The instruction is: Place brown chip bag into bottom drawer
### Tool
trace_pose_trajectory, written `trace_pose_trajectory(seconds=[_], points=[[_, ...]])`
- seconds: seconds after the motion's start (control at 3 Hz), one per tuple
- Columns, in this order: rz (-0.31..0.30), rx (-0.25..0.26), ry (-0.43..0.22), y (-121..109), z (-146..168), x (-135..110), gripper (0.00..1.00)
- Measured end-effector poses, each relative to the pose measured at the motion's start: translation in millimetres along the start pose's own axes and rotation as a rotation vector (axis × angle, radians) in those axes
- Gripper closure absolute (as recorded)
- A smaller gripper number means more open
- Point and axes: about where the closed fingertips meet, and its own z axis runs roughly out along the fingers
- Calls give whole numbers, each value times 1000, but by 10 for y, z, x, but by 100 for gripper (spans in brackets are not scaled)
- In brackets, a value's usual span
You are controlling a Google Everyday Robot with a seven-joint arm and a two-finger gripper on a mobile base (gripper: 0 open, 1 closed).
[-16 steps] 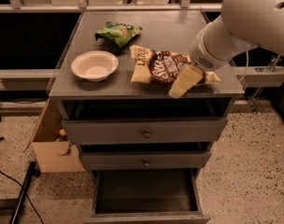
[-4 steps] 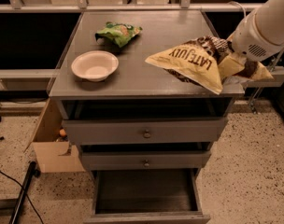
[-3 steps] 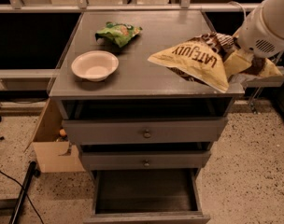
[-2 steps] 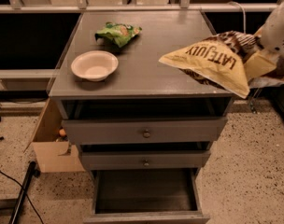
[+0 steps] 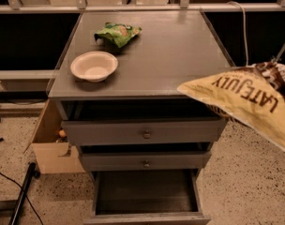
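The brown chip bag (image 5: 248, 97) hangs in the air at the right edge of the camera view, off the cabinet's right side and level with its top. Its pale yellow end points left, and its dark brown middle is cut off by the frame edge. My gripper does not show; it lies near the right edge, behind the bag. The bottom drawer (image 5: 147, 193) of the grey cabinet (image 5: 180, 55) is pulled open below and left of the bag, and its inside is bare.
A white bowl (image 5: 94, 65) and a small green chip bag (image 5: 118, 33) lie on the left half of the cabinet top. The two upper drawers with knobs (image 5: 146, 135) are closed. An open cardboard box (image 5: 48, 146) stands on the floor to the left.
The brown chip bag has been lifted off the cabinet top and carried right, past the cabinet's edge. The arm has left the view to the right.
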Motion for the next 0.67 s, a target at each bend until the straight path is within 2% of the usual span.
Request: trace_pose_trajectory(seconds=[0.33, 0.67], points=[[12, -77, -58, 464, 402, 471, 100], [-24, -87, -57, 502, 425, 464, 100]])
